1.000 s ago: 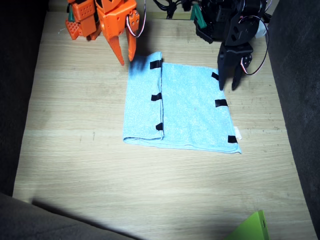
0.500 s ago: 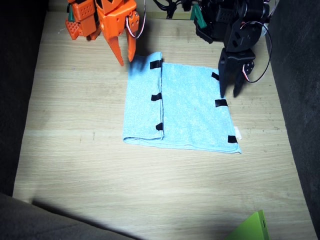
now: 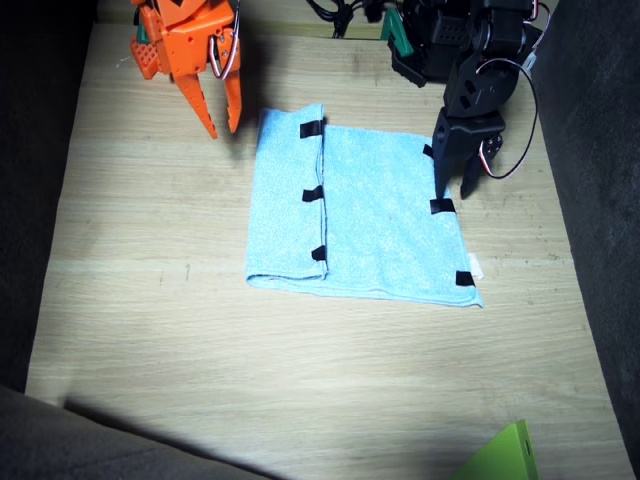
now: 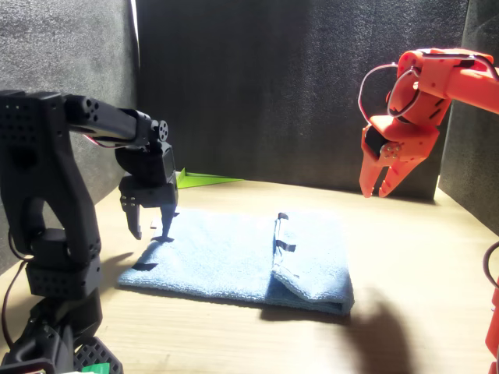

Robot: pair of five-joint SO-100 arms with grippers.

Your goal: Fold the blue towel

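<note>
Blue towel (image 3: pixel 355 215) lies mid-table (image 3: pixel 150 330), one side strip already folded over; the other still needs folding. My left gripper (image 3: pixel 450 190), jaws slightly apart and empty, hovers at that unfolded edge. My right gripper (image 3: pixel 218 120) hangs open, clear of the towel.

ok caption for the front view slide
Black left arm's gripper poised open at the edge of the part-folded blue towel; orange right arm's gripper raised clear.

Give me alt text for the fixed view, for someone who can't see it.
A partly folded blue towel lies on a wooden table, one side flap turned over. The black left gripper is open at its other edge; the orange right gripper hangs open beside it.
</note>
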